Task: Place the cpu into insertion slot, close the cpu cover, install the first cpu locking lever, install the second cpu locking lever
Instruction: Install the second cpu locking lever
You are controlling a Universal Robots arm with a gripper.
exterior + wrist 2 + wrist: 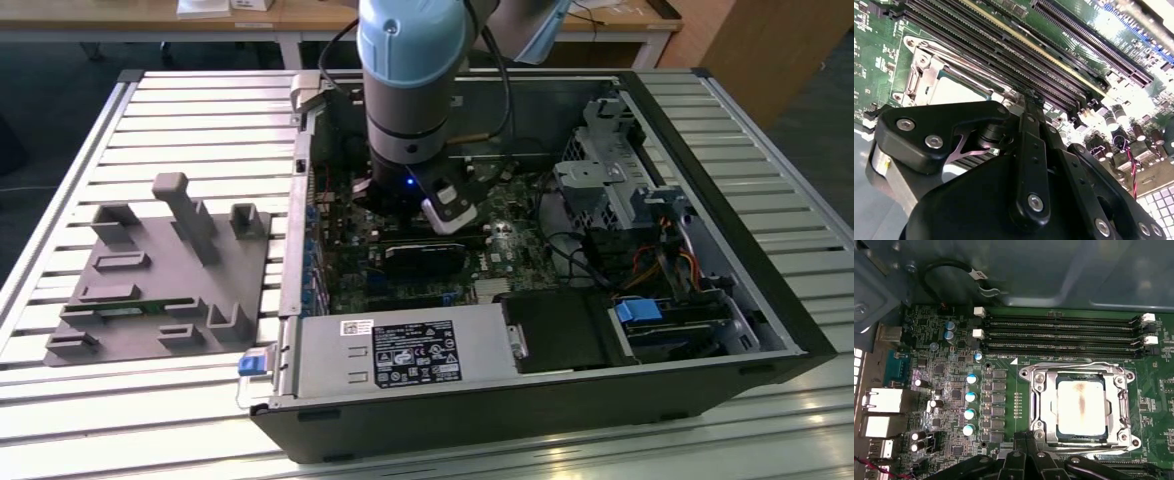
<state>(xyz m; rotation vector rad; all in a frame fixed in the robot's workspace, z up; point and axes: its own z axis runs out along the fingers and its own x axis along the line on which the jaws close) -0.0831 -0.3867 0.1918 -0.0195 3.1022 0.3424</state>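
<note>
Open PC case [694, 330] lying on its side on a slatted table [147, 400], with a grey fixture block [160, 280] off to the exterior view's left. The arm [407, 90] reaches down onto the motherboard [944, 385]. In the first wrist view the cpu cover [1041, 400] is already down flat over the socket, and the cpu [1080, 407] sits in its window, a brownish smear on top. The gripper [1026, 440] hangs just beside the socket edge, fingers pressed together, holding nothing.

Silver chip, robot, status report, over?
Black gripper fingertips together, beside socket. Square silver-bronze cpu seated in socket, silvery metal cpu cover down around it. Nothing in the way.
</note>
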